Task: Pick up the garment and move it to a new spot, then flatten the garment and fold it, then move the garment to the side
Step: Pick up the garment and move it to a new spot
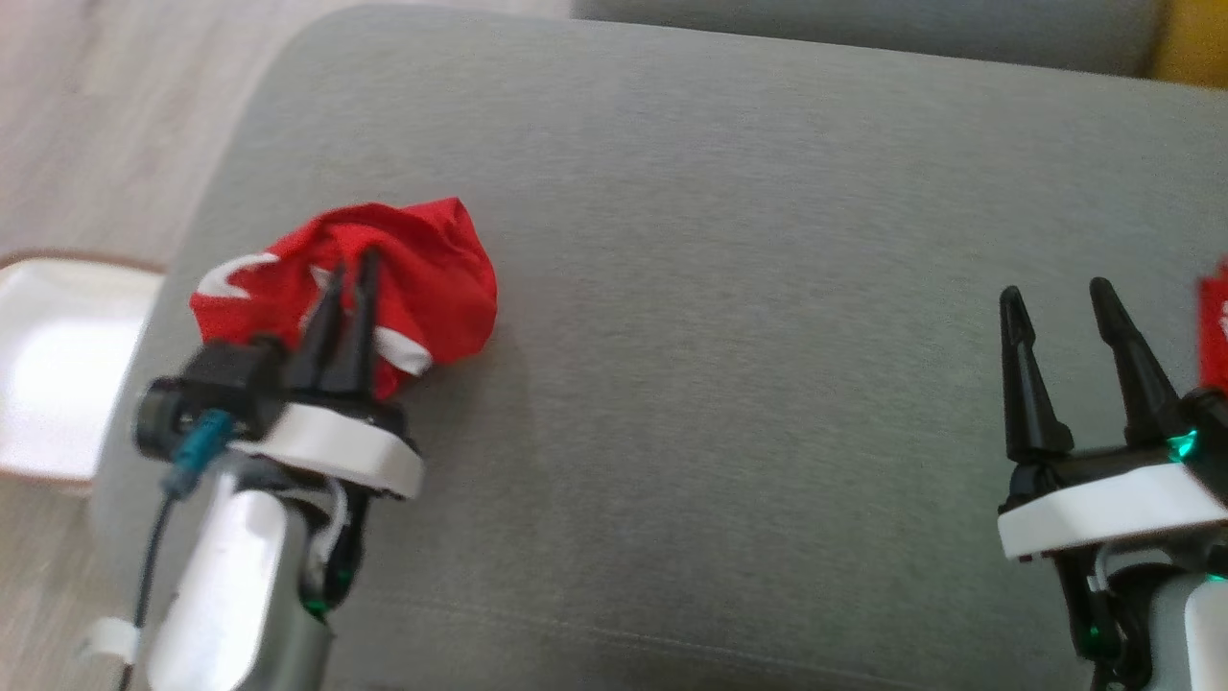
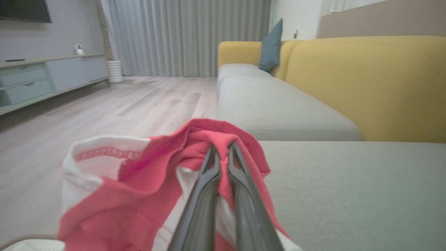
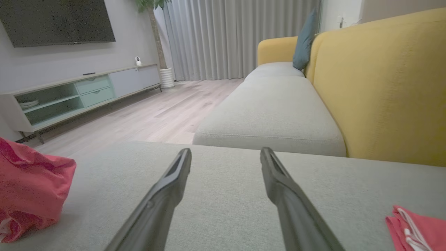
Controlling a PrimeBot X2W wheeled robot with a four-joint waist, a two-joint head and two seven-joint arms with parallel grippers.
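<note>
The left pincer [image 1: 353, 261] was clamped on a fold of the red-and-white garment [image 1: 436, 269], which was bunched near the left end of the grey sofa seat [image 1: 729, 288]. Its forearm slanted up from the lower left. The right pincer [image 1: 1055, 297] stood wide and empty over the seat's right side.

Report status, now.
Left gripper shut on red garment, bunched at grey cushion's left end. Right gripper open, empty. Second red cloth beside right gripper.

Head view down on grey cushion [image 1: 720, 288], wrist views low across, sharing garment [image 1: 432, 259]
</note>
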